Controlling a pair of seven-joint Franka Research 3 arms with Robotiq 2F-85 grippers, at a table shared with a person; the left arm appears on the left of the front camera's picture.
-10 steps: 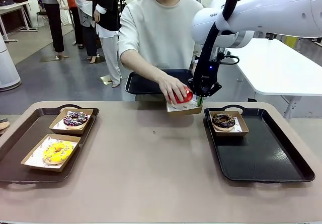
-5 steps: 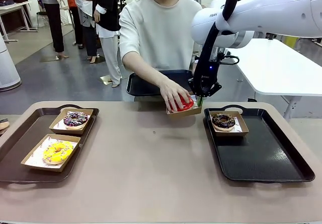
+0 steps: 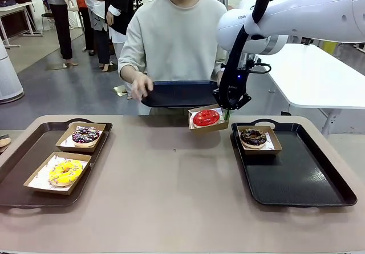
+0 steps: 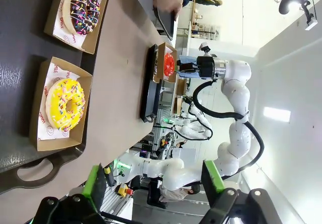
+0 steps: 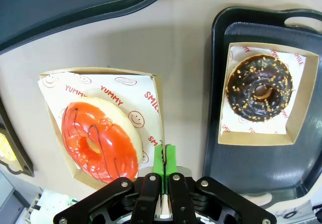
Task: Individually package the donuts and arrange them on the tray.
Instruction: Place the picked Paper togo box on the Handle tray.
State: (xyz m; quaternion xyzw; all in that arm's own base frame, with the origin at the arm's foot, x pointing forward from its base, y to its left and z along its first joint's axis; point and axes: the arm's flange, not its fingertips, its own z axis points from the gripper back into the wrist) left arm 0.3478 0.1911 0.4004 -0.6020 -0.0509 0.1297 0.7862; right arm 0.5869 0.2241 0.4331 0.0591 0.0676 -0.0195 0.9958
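Note:
My right gripper (image 3: 227, 115) is shut on the rim of a cardboard box (image 3: 209, 127) near the table's far edge, its fingertips (image 5: 164, 152) pinching the box's paper-lined edge. The glossy red donut (image 3: 206, 117) (image 5: 98, 138) lies in that box. A dark chocolate donut (image 3: 253, 138) (image 5: 259, 88) sits boxed on the right tray (image 3: 302, 177). The yellow donut (image 3: 64, 172) (image 4: 65, 103) and the sprinkled donut (image 3: 85, 134) (image 4: 83, 10) sit boxed on the left tray (image 3: 17, 168). My left gripper (image 4: 153, 183) hangs open off to the side of the left tray.
Across the table a person holds a dark tray (image 3: 179, 93) by its right end with one hand (image 3: 140, 85). The tabletop's middle (image 3: 171, 185) is bare. A white table (image 3: 313, 71) stands behind on the right.
The person's hand has let go of the red donut, leaving it in the box, and drawn back to the dark tray. My right gripper has not moved.

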